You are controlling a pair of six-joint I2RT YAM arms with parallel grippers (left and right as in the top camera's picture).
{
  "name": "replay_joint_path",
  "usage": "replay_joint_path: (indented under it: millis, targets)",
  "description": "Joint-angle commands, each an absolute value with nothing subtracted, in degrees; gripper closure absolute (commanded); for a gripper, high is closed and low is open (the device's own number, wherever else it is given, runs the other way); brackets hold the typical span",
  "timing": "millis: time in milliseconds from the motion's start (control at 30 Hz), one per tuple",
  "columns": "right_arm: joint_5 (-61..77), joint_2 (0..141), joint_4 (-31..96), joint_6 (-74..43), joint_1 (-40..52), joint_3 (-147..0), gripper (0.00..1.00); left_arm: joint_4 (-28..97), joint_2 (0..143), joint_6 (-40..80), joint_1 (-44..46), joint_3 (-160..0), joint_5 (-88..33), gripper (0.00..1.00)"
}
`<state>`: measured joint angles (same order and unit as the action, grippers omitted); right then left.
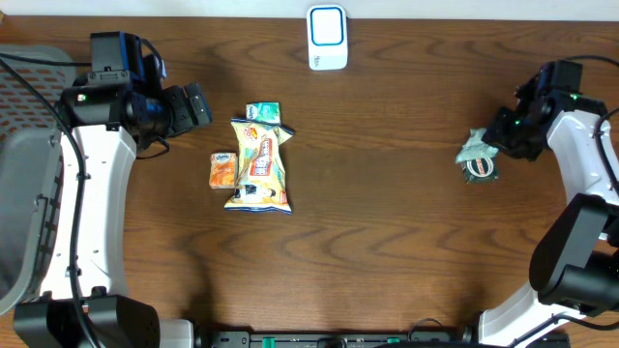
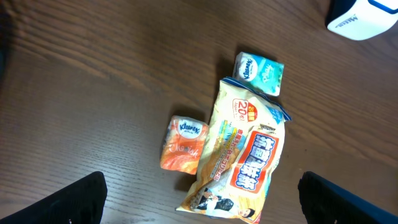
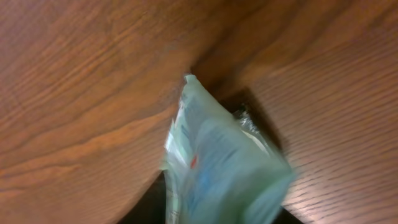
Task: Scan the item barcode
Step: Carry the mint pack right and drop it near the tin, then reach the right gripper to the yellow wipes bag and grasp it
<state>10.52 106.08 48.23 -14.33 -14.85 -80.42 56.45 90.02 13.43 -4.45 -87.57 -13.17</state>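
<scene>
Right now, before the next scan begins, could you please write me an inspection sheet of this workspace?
Surface: brown wooden table, no damage seen.
Job's things: scanner, white and blue, at the far edge; snack bag, green tissue pack and orange tissue pack grouped on the left side; pale green packet on the right side.
Clutter: dark square pack near the pale green packet, kind unclear.
Grippers: left gripper open and empty, beside the group; right gripper holding the pale green packet.
Cables: black cables by the left arm, away from the items.
Surroundings: grey mesh bin at the left edge.
</scene>
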Motion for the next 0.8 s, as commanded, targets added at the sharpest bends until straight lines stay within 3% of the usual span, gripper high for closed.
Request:
replay_joint_path:
  millis: [0,33,100,133,300,433,567,767]
  targets:
    - [10.8,106.0,47.7,-13.5,-15.3,-80.6,0.38,56.5,90.3,12.7,-4.5,-87.4,-12.8,0.02]
    - [12.8,105.7,48.3,-11.8,-15.3,-80.9,0.26,56.5,90.3,12.7,-4.5,-87.4,-12.8,0.02]
    - [15.0,105.4,49.5,-11.5,-15.0,-81.8,0.14,56.5,90.3,12.7,-4.5,-87.4,-12.8,0.02]
    - [16.2,105.2,51.1,-9.9,-14.5,-83.3,0.01,56.5,90.3,12.7,-4.5,-87.4,-12.8,0.02]
    - [16.3,105.1,62.2,-6.1,-10.3,-93.9,0.01,56.5,90.3,12.7,-4.5,-87.4,-12.8,0.02]
    - [19.4,105.1,63.6,-7.3,-5.2,-97.9,0.01,56.5,90.3,12.7,-4.5,-87.4,-12.8,0.02]
    - [28.0,105.1,56.6,-12.7,0.6,-95.0,0.01,56.5,90.3,12.7,-4.5,-87.4,-12.8,0.02]
    - [35.1,105.1,33.6,-24.0,13.5,-82.2,0.01,56.5,90.3,12.7,-4.5,-87.4,-12.8,0.02]
